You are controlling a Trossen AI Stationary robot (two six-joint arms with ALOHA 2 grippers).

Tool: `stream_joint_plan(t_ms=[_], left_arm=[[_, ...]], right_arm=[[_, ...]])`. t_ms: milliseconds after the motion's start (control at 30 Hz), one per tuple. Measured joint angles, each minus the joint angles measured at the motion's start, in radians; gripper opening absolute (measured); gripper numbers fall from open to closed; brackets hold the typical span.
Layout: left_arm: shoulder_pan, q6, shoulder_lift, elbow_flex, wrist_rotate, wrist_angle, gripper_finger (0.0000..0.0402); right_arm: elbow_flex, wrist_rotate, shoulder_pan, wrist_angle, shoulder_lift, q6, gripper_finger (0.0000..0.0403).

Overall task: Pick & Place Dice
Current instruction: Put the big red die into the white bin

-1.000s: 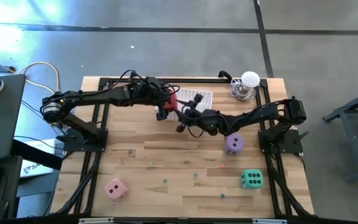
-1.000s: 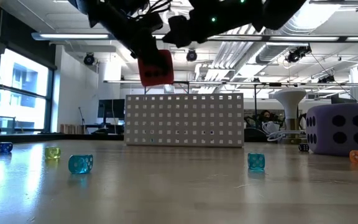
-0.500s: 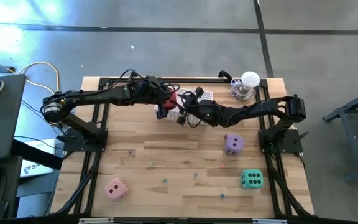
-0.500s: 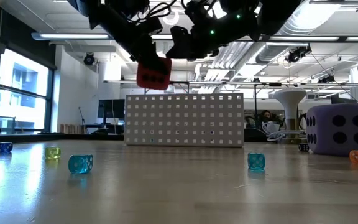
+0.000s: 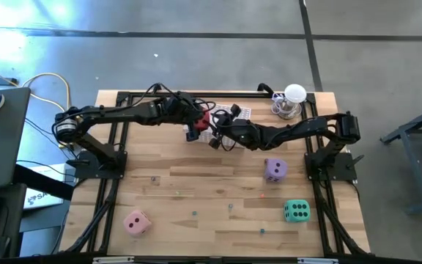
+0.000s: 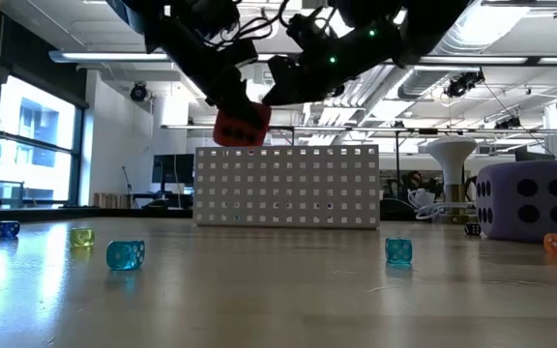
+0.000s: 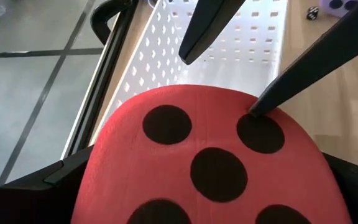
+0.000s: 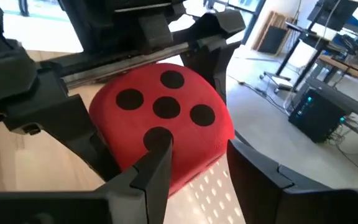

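The red die (image 5: pixel 206 118) hangs in the air over the left end of the white perforated basket (image 5: pixel 233 116), held in my left gripper (image 5: pixel 200 125). In the low view the red die (image 6: pixel 241 126) is just above the basket's top edge (image 6: pixel 286 148). My right gripper (image 5: pixel 215 133) is open right beside it, and its fingers (image 8: pixel 149 171) reach onto the five-pip face. The purple die (image 5: pixel 275 170), green die (image 5: pixel 296 211) and pink die (image 5: pixel 136 222) sit on the table. My left gripper pinches the red die between its two fingers, one on each of two opposite side faces (image 8: pixel 104 109), coming level from the table's left. The die is lifted clear, with its five-pip face (image 7: pixel 210 168) towards the right arm. My right gripper has one fingertip (image 7: pixel 260 106) against the die's five-pip face beside a corner pip. The other finger (image 7: pixel 207 28) stands off the die, over the basket. The fingers come from the table's right.
Small coloured dice lie scattered on the near half of the table (image 6: pixel 125 254), (image 6: pixel 398 250). A white lamp-like object (image 5: pixel 292 100) stands at the far right corner. Black frame rails (image 5: pixel 116 158) run along both table sides. Bare wood lies between the basket and the near dice.
My right gripper has moved down a little beside the red die. My left gripper has lowered the red die a little toward the basket's top edge. The other dice have stayed put.
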Motion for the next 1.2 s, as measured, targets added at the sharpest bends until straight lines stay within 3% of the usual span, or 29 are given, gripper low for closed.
stream_joint_plan(t_ms=[500, 800, 900, 1000, 1200], left_arm=[[-0.002, 0.01, -0.004, 0.003, -0.013, 0.022, 0.04], [-0.002, -0.001, -0.005, 0.005, -0.019, 0.004, 0.04], [-0.002, -0.001, -0.005, 0.005, -0.019, 0.004, 0.04], [-0.002, -0.001, -0.005, 0.004, -0.02, 0.003, 0.04], [-0.006, -0.001, -0.004, 0.003, 0.02, 0.014, 0.04]], right_arm=[[-0.004, 0.062, -0.028, -0.126, 0.025, 0.054, 0.0148], [-0.002, 0.333, 0.088, 0.115, 0.004, -0.229, 0.0148], [-0.002, 0.315, 0.134, 0.227, 0.003, -0.333, 0.0148], [-0.002, 0.229, 0.167, 0.286, 0.002, -0.398, 0.0148], [-0.001, 0.095, 0.142, 0.28, 0.002, -0.39, 0.0148]])
